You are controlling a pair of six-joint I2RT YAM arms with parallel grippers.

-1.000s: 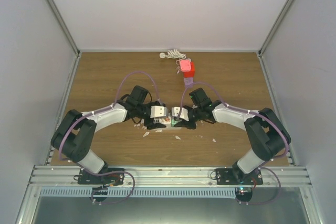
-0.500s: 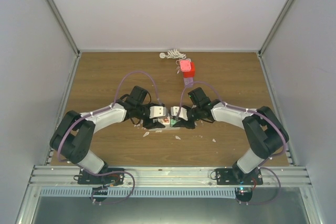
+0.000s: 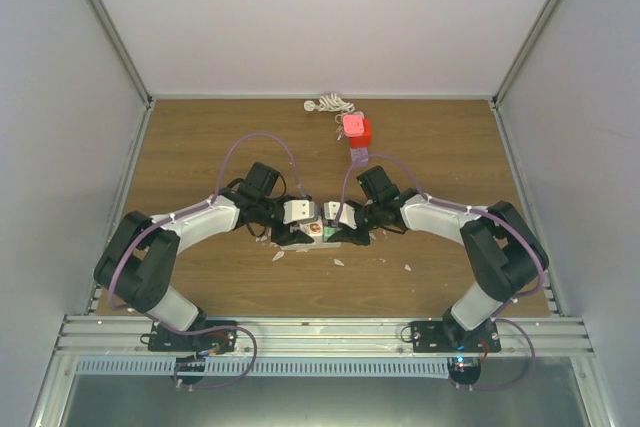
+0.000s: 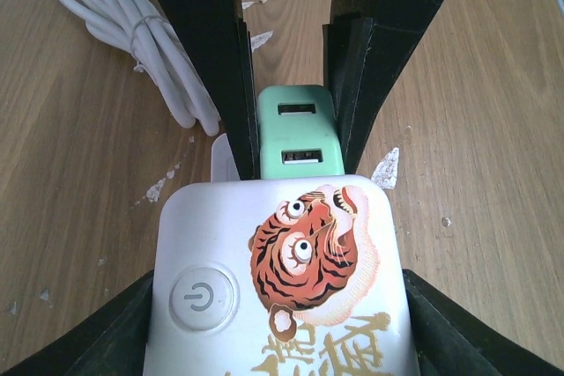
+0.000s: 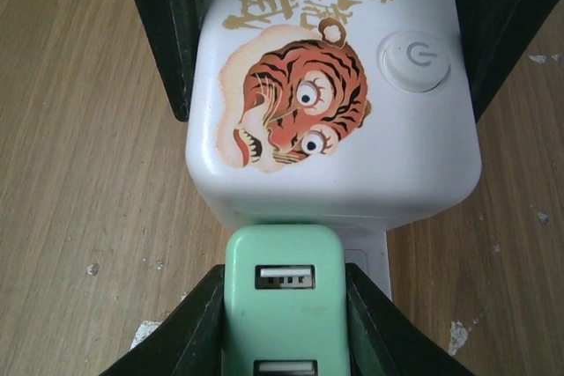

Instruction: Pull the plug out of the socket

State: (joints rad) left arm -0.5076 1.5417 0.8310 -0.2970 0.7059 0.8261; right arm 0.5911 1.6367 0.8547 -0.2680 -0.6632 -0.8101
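Note:
A white cube socket point(image 4: 282, 279) with a tiger sticker and a power button sits on the wooden table at mid-centre point(image 3: 313, 231). A mint-green USB plug point(image 5: 284, 305) sits against its side, still joined to it; it also shows in the left wrist view point(image 4: 298, 134). My left gripper point(image 4: 282, 314) is shut on the socket from both sides point(image 3: 303, 231). My right gripper point(image 5: 286, 328) is shut on the green plug point(image 3: 340, 234). In the top view the two grippers face each other, almost touching.
A white cable point(image 4: 132, 33) lies bundled beside the socket. A coiled white cord point(image 3: 328, 104) and a pink-red object point(image 3: 355, 130) lie at the back of the table. Small white flakes point(image 3: 340, 262) lie scattered on the wood point(image 3: 200, 147) near the grippers.
Both grippers, with socket and plug, have stayed almost in place. My left gripper has closed further onto the socket, my right grip is unchanged and the plug is still against the socket.

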